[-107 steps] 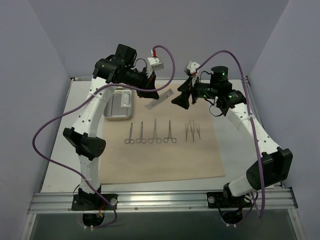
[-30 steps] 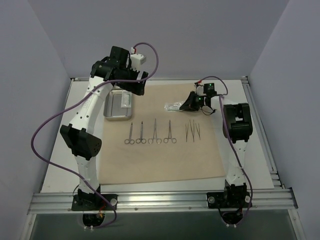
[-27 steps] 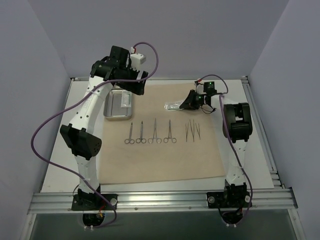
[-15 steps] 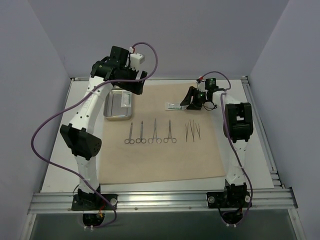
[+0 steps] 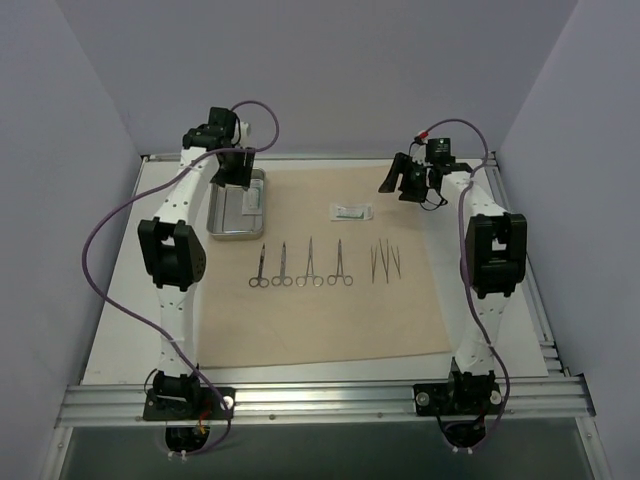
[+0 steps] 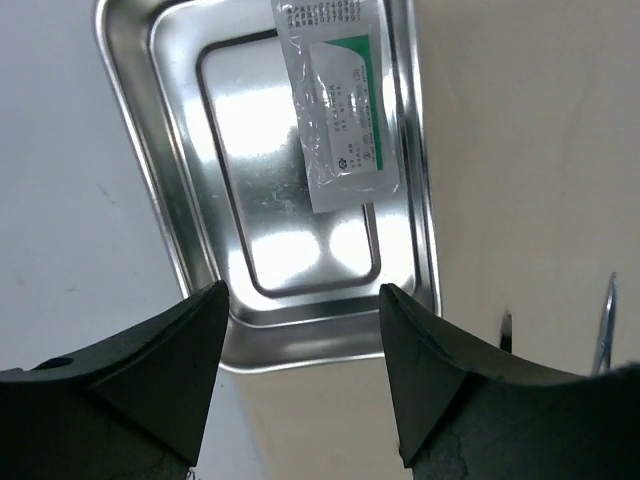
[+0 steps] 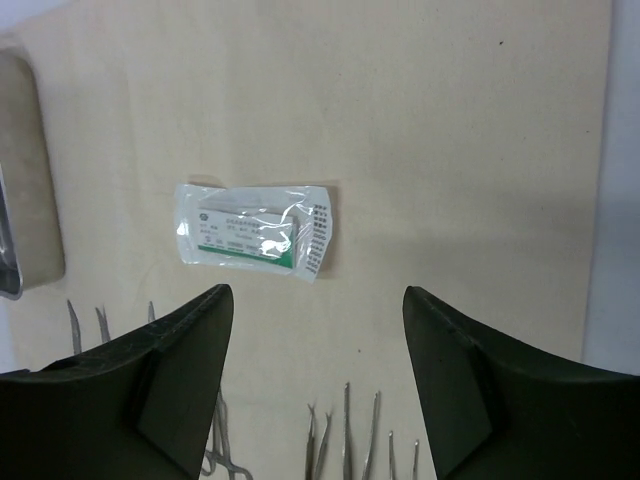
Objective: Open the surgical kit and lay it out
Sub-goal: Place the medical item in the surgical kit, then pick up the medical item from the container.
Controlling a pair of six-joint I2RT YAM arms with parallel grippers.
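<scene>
Lavender walls close in a white table on which the beige cloth wrap (image 5: 320, 300) lies spread flat, the kit's contents set out on and beside it. Both arms hang above the work with nothing in their jaws. The left gripper (image 6: 300, 295) stands spread and empty directly over the steel tray (image 6: 130, 150). One clear packet (image 6: 340, 110) lies inside that tray, ahead of the fingertips and toward the right finger's side, close along the tray wall. The right gripper (image 7: 317, 295) is likewise parted and empty, with the second packet (image 7: 255, 228) flat on the cloth ahead of it, nearer its left finger. The tweezers (image 5: 384, 262) and the scissor-handled instruments (image 5: 300, 265) lie in a row closer to the arm's base than that packet. The packets look feather-light, thin and slick, likely to slide or buckle rather than resist. A pinch on a short sealed edge should serve better than pressing on the middle. In the tray, the nearby wall leaves little room for a finger on that side, so the free long edge seems the safer hold.
</scene>
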